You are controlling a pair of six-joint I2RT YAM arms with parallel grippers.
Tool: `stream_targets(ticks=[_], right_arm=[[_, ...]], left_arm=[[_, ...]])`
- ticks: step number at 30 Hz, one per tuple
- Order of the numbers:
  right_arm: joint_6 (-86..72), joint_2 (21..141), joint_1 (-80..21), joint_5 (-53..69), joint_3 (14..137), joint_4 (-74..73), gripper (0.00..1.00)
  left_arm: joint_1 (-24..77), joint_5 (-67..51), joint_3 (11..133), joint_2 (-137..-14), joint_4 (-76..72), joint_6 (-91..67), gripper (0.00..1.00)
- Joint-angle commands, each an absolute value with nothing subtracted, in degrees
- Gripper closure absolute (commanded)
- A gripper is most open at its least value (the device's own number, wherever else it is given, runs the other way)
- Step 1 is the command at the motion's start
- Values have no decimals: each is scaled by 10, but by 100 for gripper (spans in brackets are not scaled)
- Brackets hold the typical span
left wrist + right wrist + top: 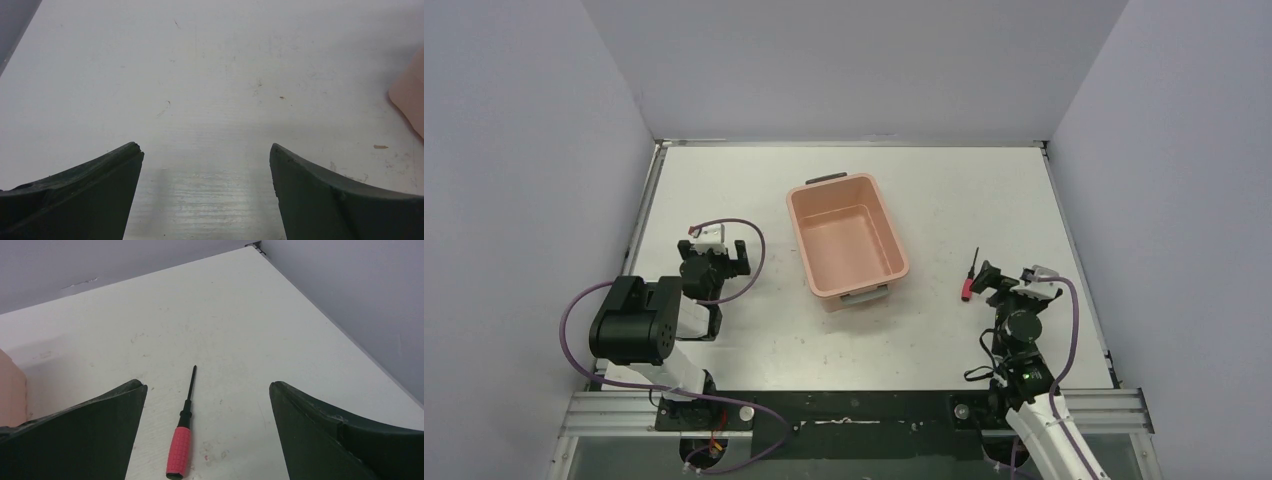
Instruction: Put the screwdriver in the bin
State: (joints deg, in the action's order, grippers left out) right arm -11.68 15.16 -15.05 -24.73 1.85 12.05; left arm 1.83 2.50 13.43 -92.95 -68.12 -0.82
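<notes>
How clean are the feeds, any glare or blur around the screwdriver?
Right wrist: screwdriver sharp and evenly lit; the fingers near the lens are dark with little detail. Left wrist: pale sheen on the table close to the lens, bin corner blurred at the right edge. Top: even light, no glare.

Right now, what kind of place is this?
Most likely a robot lab test booth. A white table is boxed in by grey walls, a left arm and a right arm are bolted at its near edge, and a pink bin and a screwdriver lie on it.
</notes>
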Motion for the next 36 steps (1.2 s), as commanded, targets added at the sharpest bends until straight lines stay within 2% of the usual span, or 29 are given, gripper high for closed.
stream_targets(ticks=[1, 8, 11, 18, 21, 25, 36], right_arm=[[-106, 164, -152, -254, 36, 134, 0], [-118, 239, -152, -190, 154, 80, 0], [-130, 321, -152, -171, 290, 9, 0], [-211, 632, -149, -197, 693, -367, 0], [-213, 729, -147, -179, 783, -429, 0], [-212, 796, -118, -130, 783, -419, 0], [-213, 903, -63, -12, 583, -325, 2]], left_arm=[[19, 22, 139, -924, -708, -8, 3], [19, 22, 139, -924, -708, -8, 3], [19, 22, 140, -924, -708, -7, 3], [19, 23, 140, -924, -708, -7, 3], [20, 23, 140, -924, -707, -7, 3], [19, 23, 140, -924, -707, -8, 3], [19, 22, 140, -924, -708, -8, 3]])
